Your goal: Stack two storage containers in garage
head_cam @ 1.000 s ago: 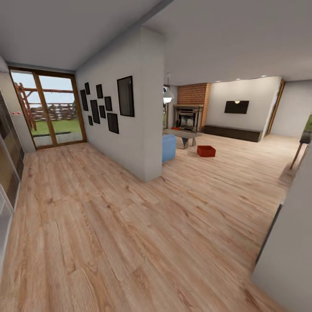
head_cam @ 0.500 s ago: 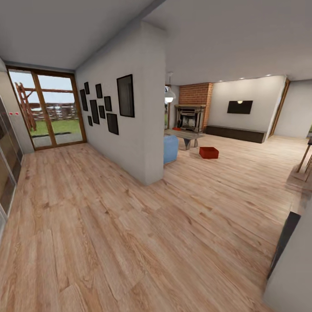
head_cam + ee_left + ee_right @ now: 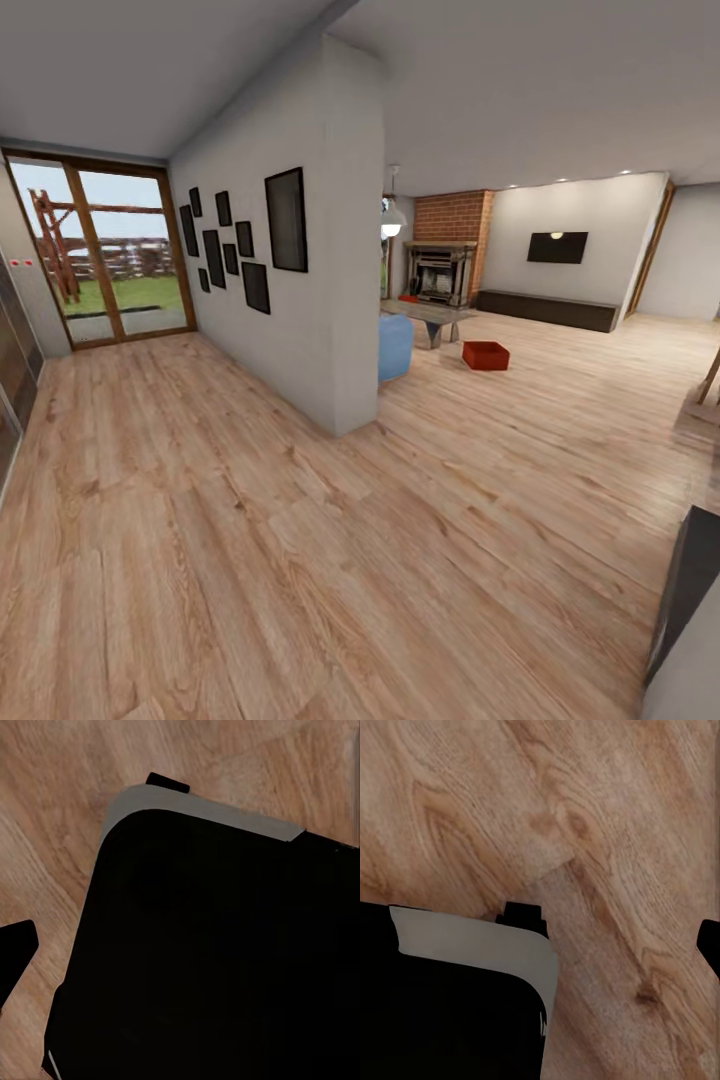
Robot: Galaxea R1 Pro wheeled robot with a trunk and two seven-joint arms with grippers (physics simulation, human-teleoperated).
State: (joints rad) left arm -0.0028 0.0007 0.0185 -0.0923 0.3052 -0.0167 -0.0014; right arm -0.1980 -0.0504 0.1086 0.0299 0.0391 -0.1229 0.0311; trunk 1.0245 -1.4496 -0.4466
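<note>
One storage container lay far ahead, right of centre, beside the bench; claw states could not be told.

A partition wall stands at centre, splitting a hallway on the left from the living room on the right. Glass doors close the hallway's far end, and framed pictures hang along the wall's hallway side. Past the wall's end sits a pouffe, with the bench just behind it. One storage container rests on the plank floor, right of the bench; a second container shows behind the bench, before the fireplace. A wall screen hangs above a long low cabinet, right of the fireplace.
</note>
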